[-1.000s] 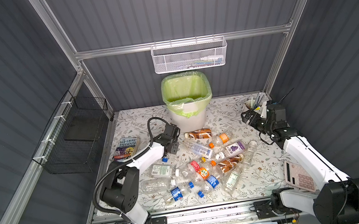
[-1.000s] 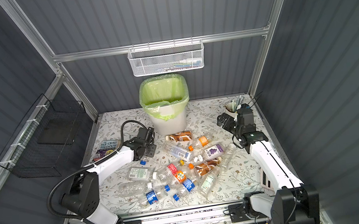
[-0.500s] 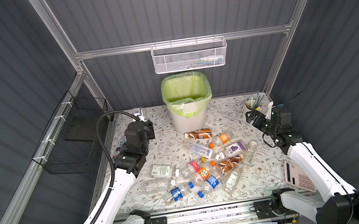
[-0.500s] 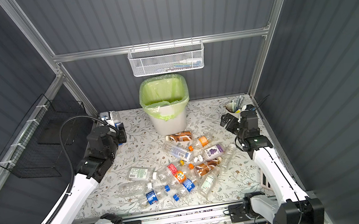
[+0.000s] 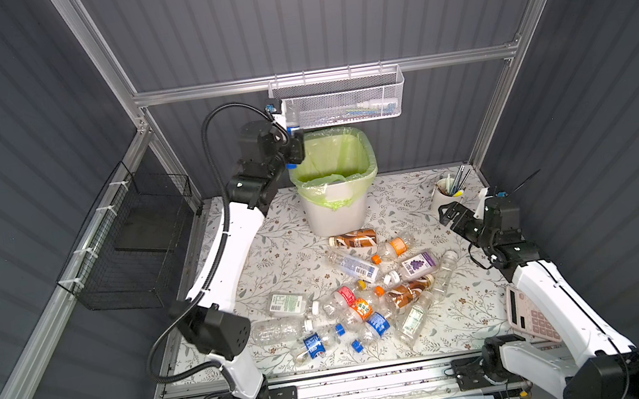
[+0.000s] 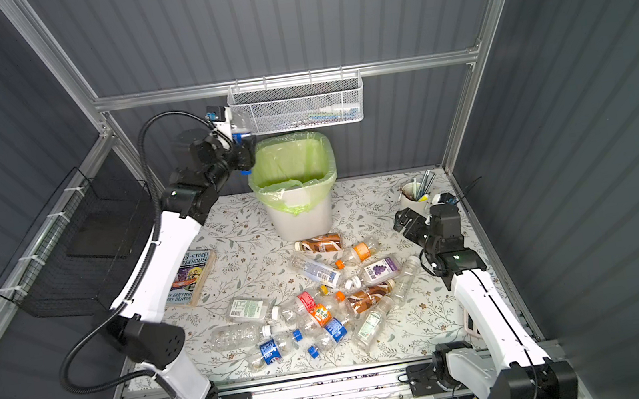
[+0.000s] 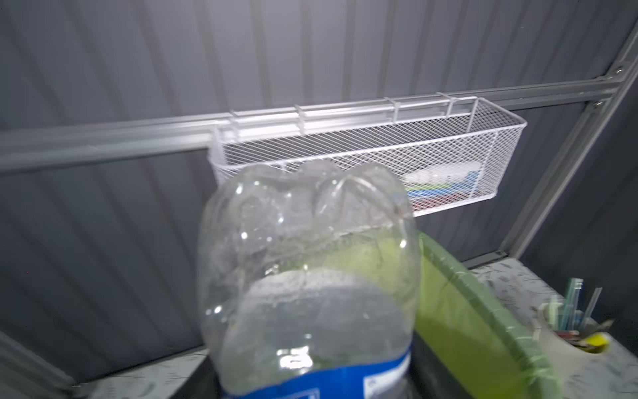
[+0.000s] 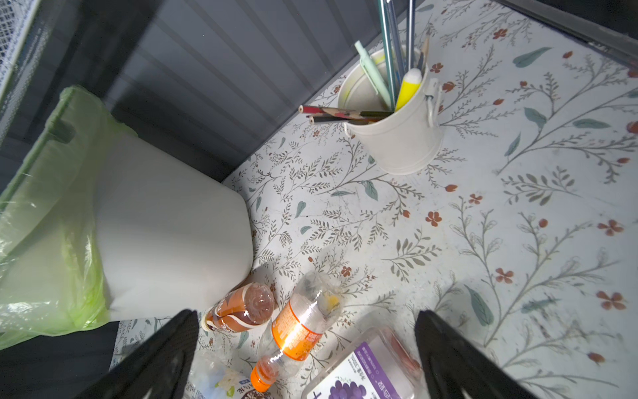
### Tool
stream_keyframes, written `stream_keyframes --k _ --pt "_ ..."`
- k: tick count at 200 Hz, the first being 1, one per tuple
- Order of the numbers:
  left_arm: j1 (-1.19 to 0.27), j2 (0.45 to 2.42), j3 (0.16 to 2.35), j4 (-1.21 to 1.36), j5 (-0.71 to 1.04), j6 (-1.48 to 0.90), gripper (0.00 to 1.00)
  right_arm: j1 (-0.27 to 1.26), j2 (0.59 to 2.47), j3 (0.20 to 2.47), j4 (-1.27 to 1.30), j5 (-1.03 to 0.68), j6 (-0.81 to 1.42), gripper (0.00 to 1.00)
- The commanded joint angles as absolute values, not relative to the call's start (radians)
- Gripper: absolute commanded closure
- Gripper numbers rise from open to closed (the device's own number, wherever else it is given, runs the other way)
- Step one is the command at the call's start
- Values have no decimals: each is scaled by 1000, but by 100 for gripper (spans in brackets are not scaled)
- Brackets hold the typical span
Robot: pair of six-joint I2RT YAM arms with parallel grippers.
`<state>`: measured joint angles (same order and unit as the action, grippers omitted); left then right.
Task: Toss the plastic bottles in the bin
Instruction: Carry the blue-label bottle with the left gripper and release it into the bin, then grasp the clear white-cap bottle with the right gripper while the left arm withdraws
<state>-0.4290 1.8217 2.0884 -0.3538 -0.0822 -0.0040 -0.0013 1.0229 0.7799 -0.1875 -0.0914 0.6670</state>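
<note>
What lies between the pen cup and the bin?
Nothing. The stretch between the pen cup and the bin is bare floral table cover, shown most clearly in the right wrist view.

Clear bottles scattered, green-lined bin upright

Bin at back middle of table, under mesh basket hung on back rail. Bottles heaped in front of bin, middle to right. Cup of pens back right corner. Book left side, calculator front right edge. Wire basket on left wall. One bottle up at left gripper, just left of bin rim. Right gripper between cup and heap.
</note>
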Motion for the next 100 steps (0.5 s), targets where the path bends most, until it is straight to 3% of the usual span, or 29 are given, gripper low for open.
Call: stream_keyframes --k 1,11,100 --pt "-441 1795 2056 -441 2 -55 6 -24 984 785 -265 -67 639 1" --pt "-442 1745 1979 -358 0 -57 0 -33 966 774 -271 -58 644 1" --pt "-445 1373 1465 -61 -146 -36 0 -42 946 742 -299 -84 734 1"
